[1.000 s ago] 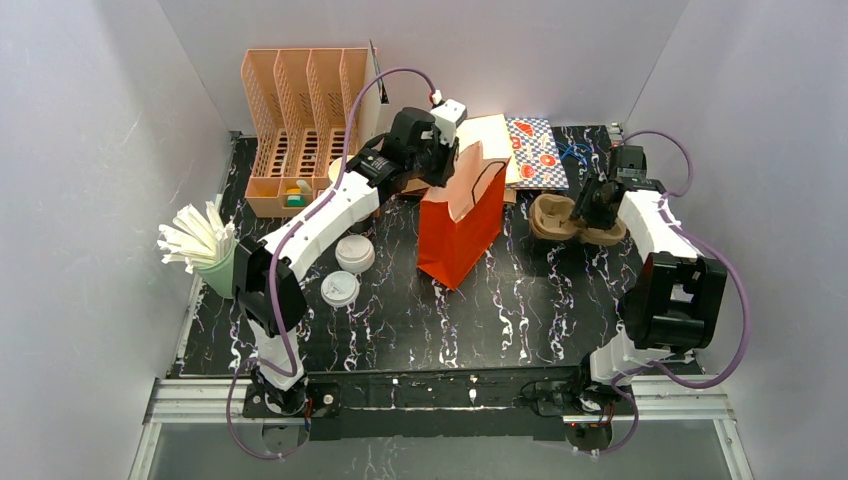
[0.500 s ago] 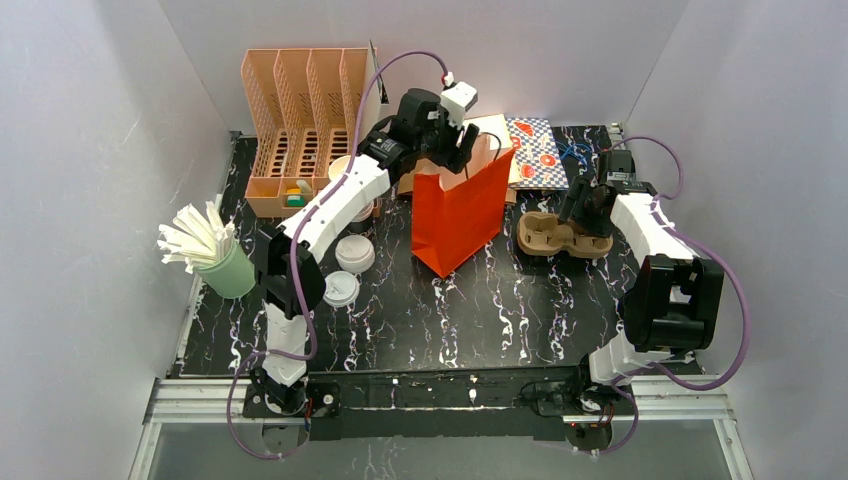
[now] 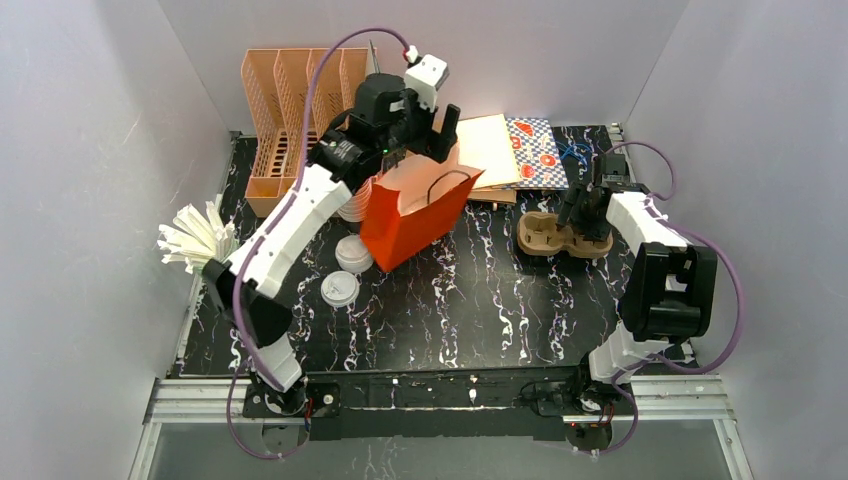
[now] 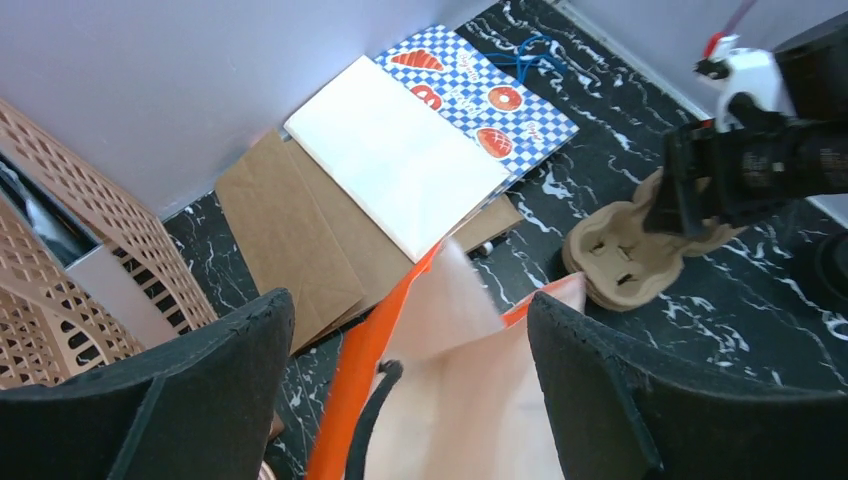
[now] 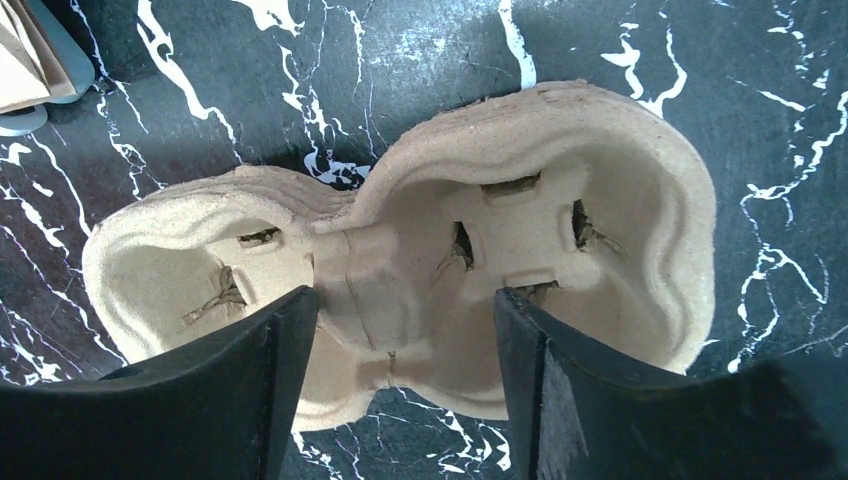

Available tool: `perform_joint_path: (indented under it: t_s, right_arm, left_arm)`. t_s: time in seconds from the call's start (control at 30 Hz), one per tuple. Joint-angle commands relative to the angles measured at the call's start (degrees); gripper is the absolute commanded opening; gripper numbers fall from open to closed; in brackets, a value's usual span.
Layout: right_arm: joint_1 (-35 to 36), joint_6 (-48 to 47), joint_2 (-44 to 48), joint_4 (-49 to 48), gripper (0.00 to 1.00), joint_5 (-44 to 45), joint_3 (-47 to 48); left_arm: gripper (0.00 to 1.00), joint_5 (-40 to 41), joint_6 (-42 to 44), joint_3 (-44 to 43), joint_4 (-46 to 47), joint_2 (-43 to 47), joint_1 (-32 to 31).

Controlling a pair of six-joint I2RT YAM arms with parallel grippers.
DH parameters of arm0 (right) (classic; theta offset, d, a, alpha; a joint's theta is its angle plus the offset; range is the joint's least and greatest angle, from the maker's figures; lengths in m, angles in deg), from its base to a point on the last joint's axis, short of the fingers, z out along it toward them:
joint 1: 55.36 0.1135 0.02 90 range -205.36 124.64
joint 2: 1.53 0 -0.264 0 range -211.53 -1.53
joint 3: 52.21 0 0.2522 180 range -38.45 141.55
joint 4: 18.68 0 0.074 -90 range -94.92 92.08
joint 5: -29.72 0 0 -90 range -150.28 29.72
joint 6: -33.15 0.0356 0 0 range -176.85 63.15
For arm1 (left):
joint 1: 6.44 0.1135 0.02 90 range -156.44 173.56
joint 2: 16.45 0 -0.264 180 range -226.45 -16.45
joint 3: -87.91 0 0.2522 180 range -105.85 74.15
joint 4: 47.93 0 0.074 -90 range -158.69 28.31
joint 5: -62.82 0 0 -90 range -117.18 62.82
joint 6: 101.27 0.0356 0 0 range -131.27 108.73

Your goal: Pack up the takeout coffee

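The cup carrier's middle sits between the right gripper's parted jaws.

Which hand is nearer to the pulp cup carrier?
Right. The right hand sits directly over the cup carrier, open fingers either side of its middle ridge. The left hand is off to the left, open above the orange bag's mouth.

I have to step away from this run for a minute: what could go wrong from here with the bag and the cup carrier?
1. The orange bag leans, and the left hand stands open over its mouth, gripping nothing. The bag may topple onto the white lid beside it.
2. The right hand hangs open astride the middle ridge of the empty cup carrier. Closing there might crush the pulp.
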Motion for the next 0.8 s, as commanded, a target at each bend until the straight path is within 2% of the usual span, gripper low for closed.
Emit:
perform_joint_path:
  t_s: [0.0, 0.13, 0.27, 0.43, 0.57, 0.77]
  right_arm:
    - [0.15, -0.31, -0.82, -2.91, 0.72, -1.6, -0.46]
    - [0.16, -0.49, -1.82, -3.0, 0.7, -2.4, -0.35]
    - [0.15, -0.31, -1.41, -3.28, 0.7, -2.85, -0.47]
    - [0.16, -0.7, 0.28, -1.29, 0.72, -2.86, 0.71]
    - [0.2, -1.98, 4.4, 0.44, 0.71, -9.19, 3.4]
    - [2.45, -4.45, 8.2, 1.3, 0.63, -25.95, 10.41]
  left_arm:
    - [0.85, -2.6, -3.93, 2.8, -1.02, 6.92, 0.24]
    - [0.85, -5.07, -4.83, 5.44, -0.1, 8.9, 0.24]
    - [0.71, -2.51, -5.22, 4.77, -1.26, 5.96, 0.26]
    - [0.67, -6.33, -8.08, 2.38, -0.65, 3.89, 0.24]
    - [0.63, -9.95, -10.72, 1.46, 0.69, 3.28, 0.25]
    - [0.61, -14.04, -14.31, 0.44, 2.47, 3.51, 0.24]
